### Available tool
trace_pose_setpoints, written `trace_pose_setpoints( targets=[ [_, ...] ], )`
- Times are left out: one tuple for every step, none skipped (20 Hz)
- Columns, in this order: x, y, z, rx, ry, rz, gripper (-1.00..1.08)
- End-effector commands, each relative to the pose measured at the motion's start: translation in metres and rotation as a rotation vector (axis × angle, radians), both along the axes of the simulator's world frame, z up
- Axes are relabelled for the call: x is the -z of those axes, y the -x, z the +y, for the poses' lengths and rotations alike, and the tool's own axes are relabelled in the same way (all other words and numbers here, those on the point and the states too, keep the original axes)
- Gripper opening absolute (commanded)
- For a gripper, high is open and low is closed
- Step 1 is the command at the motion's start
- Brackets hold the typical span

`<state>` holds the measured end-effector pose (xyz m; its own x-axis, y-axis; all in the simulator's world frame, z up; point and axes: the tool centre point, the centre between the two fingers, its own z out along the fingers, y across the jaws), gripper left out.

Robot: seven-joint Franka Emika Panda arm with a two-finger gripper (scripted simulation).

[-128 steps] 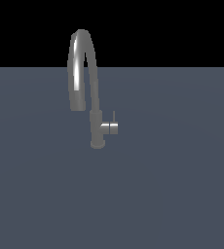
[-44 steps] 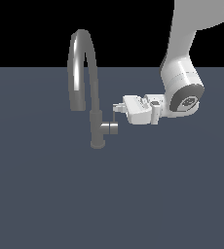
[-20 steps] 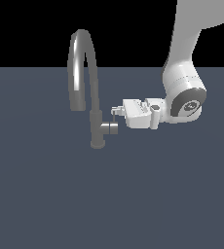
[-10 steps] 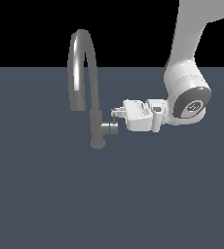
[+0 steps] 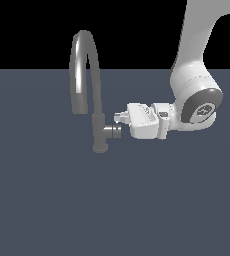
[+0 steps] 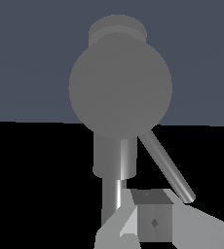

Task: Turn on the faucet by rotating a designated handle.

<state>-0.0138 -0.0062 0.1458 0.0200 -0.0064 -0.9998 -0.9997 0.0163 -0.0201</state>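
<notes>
The faucet (image 5: 99,131) is a grey post with a high arched spout, standing left of centre in the exterior view. Its handle (image 5: 113,131), a short stub, sticks out toward the exterior view's right. My gripper (image 5: 120,117) is level just above the stub's end and right beside it. In the wrist view the handle (image 6: 120,87) shows end-on as a round disc. Its thin pin lever (image 6: 165,168) slants away from the disc toward my fingertips (image 6: 153,221). The fingers look pressed together with nothing between them.
The faucet stands on a flat dark grey-blue surface (image 5: 62,210). My white arm (image 5: 197,95) comes in from the upper right of the exterior view.
Over the last seconds my gripper has sunk slightly, closer to the handle stub. The faucet post and spout have not moved.
</notes>
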Motion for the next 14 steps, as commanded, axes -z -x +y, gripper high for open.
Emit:
trace_pose_setpoints(
  targets=[
    [0.01, 0.015, 0.0, -0.004, -0.004, 0.016, -1.0],
    [0.012, 0.019, 0.0, -0.005, -0.005, 0.017, -1.0],
    [0.014, 0.023, 0.0, -0.005, -0.006, 0.018, -1.0],
    [0.017, 0.028, 0.0, -0.006, -0.006, 0.02, -1.0],
    [0.017, 0.028, 0.0, -0.006, -0.006, 0.02, -1.0],
    [0.007, 0.015, 0.0, -0.001, -0.001, -0.005, -1.0],
    [0.013, 0.02, 0.0, -0.002, -0.001, -0.001, -1.0],
    [0.019, 0.024, 0.0, -0.003, -0.002, 0.003, -1.0],
    [0.024, 0.028, 0.0, -0.003, -0.003, 0.006, -1.0],
    [0.03, 0.033, 0.0, -0.004, -0.004, 0.01, -1.0],
    [0.036, 0.037, 0.0, -0.005, -0.005, 0.014, -1.0],
    [0.042, 0.042, 0.0, -0.006, -0.006, 0.017, -1.0],
    [0.048, 0.046, 0.0, -0.006, -0.006, 0.021, -1.0],
    [0.048, 0.046, 0.0, -0.006, -0.006, 0.021, -1.0]
  ],
)
